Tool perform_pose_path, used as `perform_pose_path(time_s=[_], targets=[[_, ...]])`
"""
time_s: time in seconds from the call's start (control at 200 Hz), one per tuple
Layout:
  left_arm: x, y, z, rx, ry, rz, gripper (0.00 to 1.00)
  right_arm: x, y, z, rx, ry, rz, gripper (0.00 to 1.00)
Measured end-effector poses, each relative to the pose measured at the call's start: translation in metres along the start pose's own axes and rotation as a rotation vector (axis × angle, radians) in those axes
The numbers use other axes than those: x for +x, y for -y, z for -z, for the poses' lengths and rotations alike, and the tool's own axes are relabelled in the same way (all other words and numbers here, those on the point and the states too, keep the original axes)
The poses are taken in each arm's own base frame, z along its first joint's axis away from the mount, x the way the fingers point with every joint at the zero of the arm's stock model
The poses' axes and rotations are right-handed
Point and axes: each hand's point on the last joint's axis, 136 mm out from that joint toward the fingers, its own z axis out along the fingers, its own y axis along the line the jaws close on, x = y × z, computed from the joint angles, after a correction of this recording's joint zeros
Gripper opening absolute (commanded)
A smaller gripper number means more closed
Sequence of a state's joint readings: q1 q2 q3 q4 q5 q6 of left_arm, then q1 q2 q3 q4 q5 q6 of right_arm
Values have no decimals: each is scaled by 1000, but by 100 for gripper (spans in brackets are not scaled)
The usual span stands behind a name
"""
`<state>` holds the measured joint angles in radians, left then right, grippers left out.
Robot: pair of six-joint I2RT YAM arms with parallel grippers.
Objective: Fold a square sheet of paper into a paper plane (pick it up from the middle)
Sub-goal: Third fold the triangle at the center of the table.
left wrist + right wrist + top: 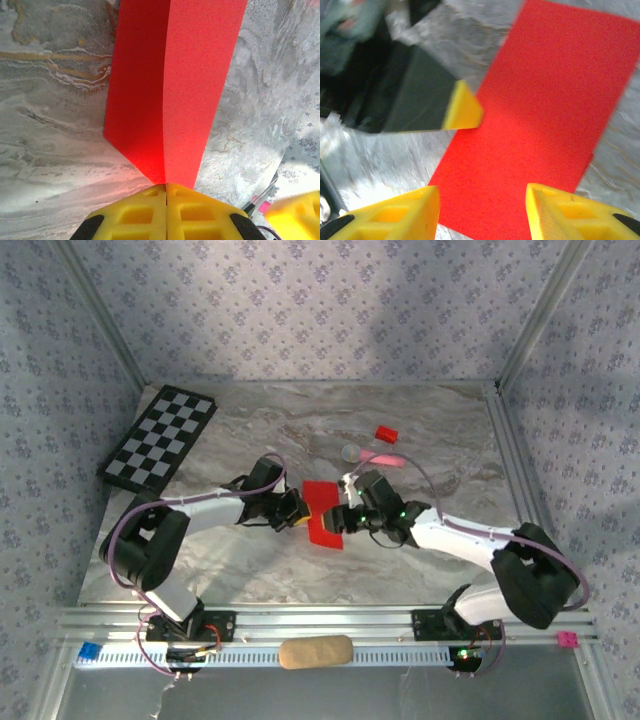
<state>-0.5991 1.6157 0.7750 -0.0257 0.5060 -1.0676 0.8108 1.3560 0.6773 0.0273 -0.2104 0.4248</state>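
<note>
While the square sheet of paper (170, 85), doubled along a crease, is held at mid-table by the left gripper (166, 187) clamped on its edge, with the right gripper (482, 192) parted above it, the first fold is judged underway, and a flattening of the crease is called for next.

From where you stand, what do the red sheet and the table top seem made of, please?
The red sheet looks like thin matte paper: it folds along a clean crease. The table top is marble-patterned, slightly glossy; stone or printed laminate, I cannot tell.
</note>
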Motion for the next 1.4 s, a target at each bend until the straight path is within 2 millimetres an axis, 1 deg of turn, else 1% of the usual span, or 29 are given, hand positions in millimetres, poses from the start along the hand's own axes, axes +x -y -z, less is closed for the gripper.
perform_pose_path(time_s=[0.065,0.12,0.21,0.27,0.35,0.45,0.59,0.715,0.865,1.399], targets=[[1,0,0,0,-1,4,8,9,-17,-2,7,17,147,54],[1,0,0,-1,-1,6,9,20,-31,-6,7,27,276,56],[1,0,0,-1,-1,12,9,34,-42,-10,32,40,444,56],[1,0,0,-1,-1,13,8,36,-45,-13,60,53,521,57],[1,0,0,-1,-1,14,8,32,-49,-14,97,89,596,60],[1,0,0,-1,-1,14,9,30,-51,-17,144,119,672,60],[1,0,0,-1,-1,14,9,40,-42,-27,231,95,770,59],[1,0,0,-1,-1,14,9,45,-33,-33,300,79,815,56],[1,0,0,-1,-1,14,9,39,-30,-32,338,101,826,50],[1,0,0,-2,-2,14,8,35,-29,-33,358,128,807,20]])
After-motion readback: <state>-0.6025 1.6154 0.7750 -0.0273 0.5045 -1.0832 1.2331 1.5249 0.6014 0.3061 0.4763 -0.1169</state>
